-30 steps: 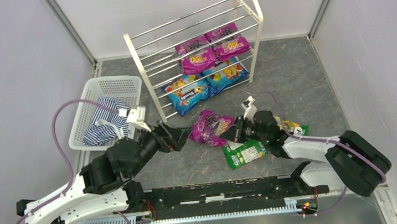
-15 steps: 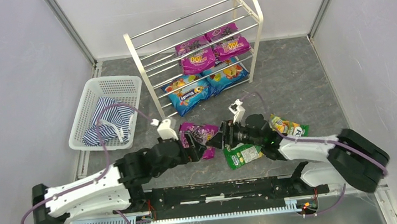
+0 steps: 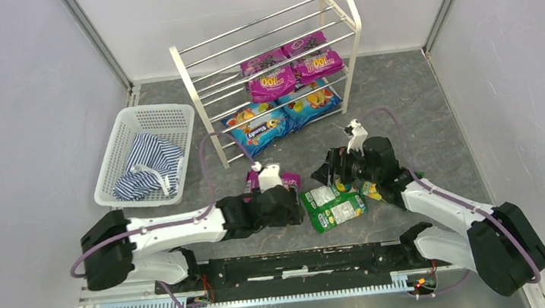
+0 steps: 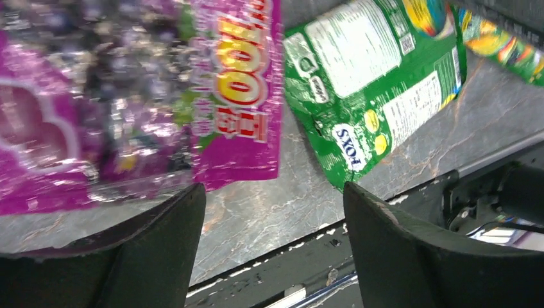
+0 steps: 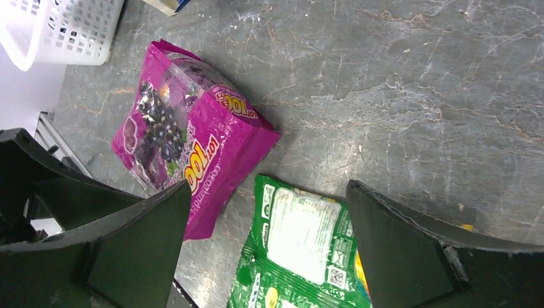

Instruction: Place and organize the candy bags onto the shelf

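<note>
A magenta-purple candy bag [image 4: 128,96] lies on the floor, mostly hidden under my left wrist in the top view [image 3: 291,179]. My left gripper [image 4: 274,215] hangs open just past its near edge, with only bare floor between the jaws. My right gripper [image 3: 330,172] is open above the floor, empty, between that bag [image 5: 186,141] and a green FOX'S bag [image 5: 301,250]. The green bag [image 3: 334,207] lies flat with its back up. A second green-yellow bag [image 3: 368,188] lies partly under the right arm. The shelf [image 3: 189,79] holds two magenta and two blue bags.
A white lattice basket [image 3: 145,120] with a striped cloth [image 3: 147,167] stands left of the shelf. The black rail of the arm bases [image 3: 304,261] runs along the near edge, close behind the left gripper. Grey walls close in both sides.
My right gripper opened, let go of the magenta bag and drew back to the right. The left arm swung right and now hangs over that bag, which lies on the floor.
</note>
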Available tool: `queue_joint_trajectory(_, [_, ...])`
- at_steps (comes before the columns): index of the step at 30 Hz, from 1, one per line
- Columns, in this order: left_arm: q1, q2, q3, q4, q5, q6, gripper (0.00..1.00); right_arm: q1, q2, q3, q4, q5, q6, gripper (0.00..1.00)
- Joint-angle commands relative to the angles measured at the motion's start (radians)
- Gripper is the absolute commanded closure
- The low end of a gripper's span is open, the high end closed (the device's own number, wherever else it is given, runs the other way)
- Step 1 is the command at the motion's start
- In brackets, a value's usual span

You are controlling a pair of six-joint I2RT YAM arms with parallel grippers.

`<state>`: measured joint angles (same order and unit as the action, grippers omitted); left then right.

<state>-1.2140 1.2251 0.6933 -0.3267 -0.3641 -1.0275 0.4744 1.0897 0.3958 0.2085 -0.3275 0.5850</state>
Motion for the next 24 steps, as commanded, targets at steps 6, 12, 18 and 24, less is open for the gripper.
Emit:
queue_joint_trajectory(6, [-0.180, 0.323, 0.358, -0.243, -0.317, 0.149, 0.19, -0.099, -0.021, -0.026, 0.016, -0.122, -0.070, 0.02])
queue_joint_trajectory(12, [-0.197, 0.494, 0.488, -0.381, -0.405, 0.194, 0.23, -0.112, 0.015, -0.042, 0.061, -0.177, -0.061, 0.02])
queue_joint_trajectory(18, [-0.192, 0.532, 0.491, -0.400, -0.463, 0.183, 0.24, -0.113, 0.053, 0.004, 0.043, -0.209, -0.097, 0.02])
queue_joint_trajectory(24, [-0.169, 0.560, 0.480, -0.399, -0.453, 0.174, 0.44, -0.108, 0.162, 0.005, 0.168, -0.350, -0.009, 0.02])
